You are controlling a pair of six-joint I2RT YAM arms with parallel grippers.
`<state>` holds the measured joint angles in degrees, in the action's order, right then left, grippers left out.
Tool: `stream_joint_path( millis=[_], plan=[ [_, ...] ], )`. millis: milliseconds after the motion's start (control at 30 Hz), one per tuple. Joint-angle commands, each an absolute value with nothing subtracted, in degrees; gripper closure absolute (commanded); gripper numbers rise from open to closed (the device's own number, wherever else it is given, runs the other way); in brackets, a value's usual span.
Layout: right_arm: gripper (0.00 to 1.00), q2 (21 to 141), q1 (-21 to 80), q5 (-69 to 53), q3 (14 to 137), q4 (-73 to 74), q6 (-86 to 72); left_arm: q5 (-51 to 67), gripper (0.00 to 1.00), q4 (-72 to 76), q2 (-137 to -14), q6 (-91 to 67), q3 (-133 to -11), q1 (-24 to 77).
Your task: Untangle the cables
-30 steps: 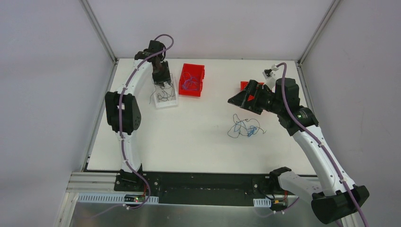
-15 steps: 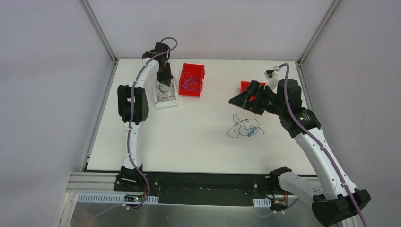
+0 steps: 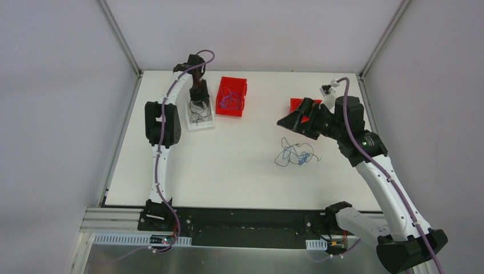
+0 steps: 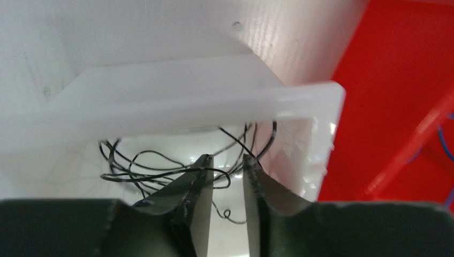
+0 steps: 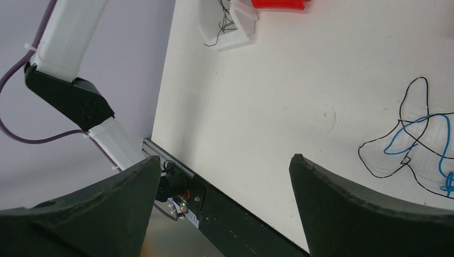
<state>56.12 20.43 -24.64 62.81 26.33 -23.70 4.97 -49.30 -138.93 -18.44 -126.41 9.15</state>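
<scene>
The table [image 3: 240, 188] is a flat, matt white board, smooth enough that thin wire should slide on it rather than catch. Under the left pincer [image 4: 227, 160] sits the white bin [image 4: 214, 101], a translucent plastic box with thick, rounded walls. Just to that pincer's right stands the red bin [image 4: 401, 80], hard and glossy, and a second red bin [image 3: 295, 103] shows just behind the right pincer [image 5: 225, 160]. The left pincer hangs at the white bin's mouth, its dark jaws narrowly parted with a slim gap between them. A strand crosses in front of the tips, but I judge that nothing is pinched. The right pincer stands wide, with nothing between its jaws. The knotted cables [image 3: 297, 154] lie loose on the table near the right pincer, beneath it and a little to one side: a small flat snarl of blue and black loops. Black strands [image 4: 160, 166] coil in the white bin around the left pincer's tips, and blue strands [image 3: 229, 100] lie in the red bin beside it. All are hair-fine, and I take them to be nearly weightless, limp yet springy, so they should curl back and slip from a loose grip. I would take one free outer loop at the snarl's edge, not its crossed middle.
</scene>
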Motion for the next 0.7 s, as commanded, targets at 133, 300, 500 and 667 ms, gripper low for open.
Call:
stream_joint_path(
  millis=[133,300,500,667],
  plan=[
    [0.05,57.5,20.0,-15.5,62.9,30.0,-23.2,10.0,0.57,-50.4,-124.7,-17.8,-125.6,9.0],
    [0.01,58.2,19.9,-5.5,61.2,32.7,-24.2,10.6,0.44,-51.0,-118.3,-16.4,-121.6,9.6],
    [0.01,61.9,19.2,4.2,59.6,35.7,-25.9,6.7,0.11,-51.1,-108.0,-15.7,-110.5,12.3],
    [0.01,64.9,18.8,8.8,56.6,34.3,-27.2,-0.9,0.01,-50.6,-96.5,-17.4,-101.6,18.7]
  ],
)
